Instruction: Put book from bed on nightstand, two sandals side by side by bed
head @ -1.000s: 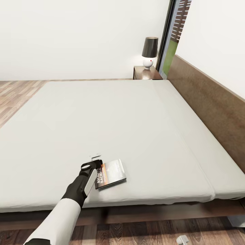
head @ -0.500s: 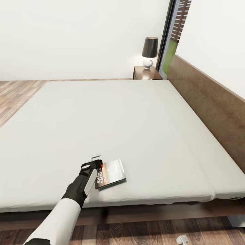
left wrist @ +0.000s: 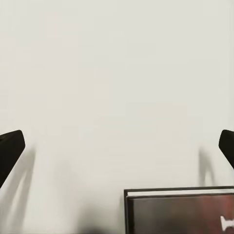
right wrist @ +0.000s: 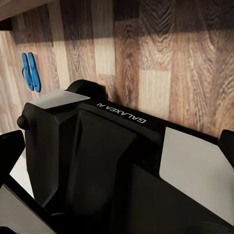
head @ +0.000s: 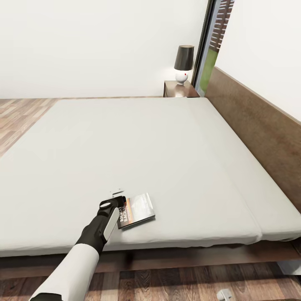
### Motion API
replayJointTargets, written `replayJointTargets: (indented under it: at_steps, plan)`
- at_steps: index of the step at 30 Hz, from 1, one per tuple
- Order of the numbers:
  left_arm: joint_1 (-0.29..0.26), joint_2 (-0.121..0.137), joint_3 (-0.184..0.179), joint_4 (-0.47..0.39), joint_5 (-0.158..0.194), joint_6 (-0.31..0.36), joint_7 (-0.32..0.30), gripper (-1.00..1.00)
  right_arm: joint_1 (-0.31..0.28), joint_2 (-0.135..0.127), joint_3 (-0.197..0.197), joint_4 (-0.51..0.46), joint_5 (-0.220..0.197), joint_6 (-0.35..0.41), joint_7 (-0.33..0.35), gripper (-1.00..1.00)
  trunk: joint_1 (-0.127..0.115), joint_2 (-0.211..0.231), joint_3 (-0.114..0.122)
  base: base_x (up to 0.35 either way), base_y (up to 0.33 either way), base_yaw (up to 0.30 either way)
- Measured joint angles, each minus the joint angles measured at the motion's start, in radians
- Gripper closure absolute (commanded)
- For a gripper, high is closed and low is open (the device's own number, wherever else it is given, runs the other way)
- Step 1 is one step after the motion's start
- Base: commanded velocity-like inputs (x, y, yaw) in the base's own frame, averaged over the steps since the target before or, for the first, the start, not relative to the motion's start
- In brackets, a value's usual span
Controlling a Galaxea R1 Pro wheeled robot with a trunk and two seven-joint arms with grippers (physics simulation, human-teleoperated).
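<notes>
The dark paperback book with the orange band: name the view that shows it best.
The head view. There the whole dark paperback book with the orange band lies flat near the off-white mattress's front edge, beside the left gripper. The left wrist view catches just one corner; the right wrist view looks at floor.

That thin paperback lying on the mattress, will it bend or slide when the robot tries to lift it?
The thin dark paperback book looks light and probably flexes if pinched by one edge. Lying flat on the off-white mattress, it may slide rather than lift. The left gripper, open, sits at its edge.
</notes>
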Motion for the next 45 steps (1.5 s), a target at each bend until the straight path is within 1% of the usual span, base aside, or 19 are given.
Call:
replayJointTargets:
  at_steps: [5,13,26,33,45]
  plan:
    - [0.000,0.000,0.000,0.000,0.000,0.000,0.000,-1.00,0.000,0.000,0.000,0.000,0.000,0.000,-0.001,-1.00,0.000,0.000,0.000,-0.005,0.000,0.000]
    - [0.000,0.000,0.000,0.000,0.001,0.000,0.000,-1.00,0.000,0.000,0.000,0.000,0.000,0.000,0.000,-1.00,0.000,0.000,0.000,-0.140,0.000,0.000]
    - [0.000,0.000,0.000,0.000,0.001,0.000,0.000,-1.00,0.000,0.000,0.000,0.000,0.000,0.000,0.000,-1.00,0.000,0.000,0.000,-0.007,0.000,0.000]
    - [0.000,0.000,0.000,0.000,0.002,0.000,0.000,-1.00,0.000,0.000,0.000,0.000,0.000,0.000,0.000,-1.00,0.000,0.000,0.000,-0.112,0.000,0.000]
    - [0.000,0.000,0.000,0.000,0.002,0.000,0.001,-1.00,0.000,0.000,0.000,0.000,0.000,0.000,0.000,-1.00,0.000,0.000,0.000,-0.010,0.000,0.000]
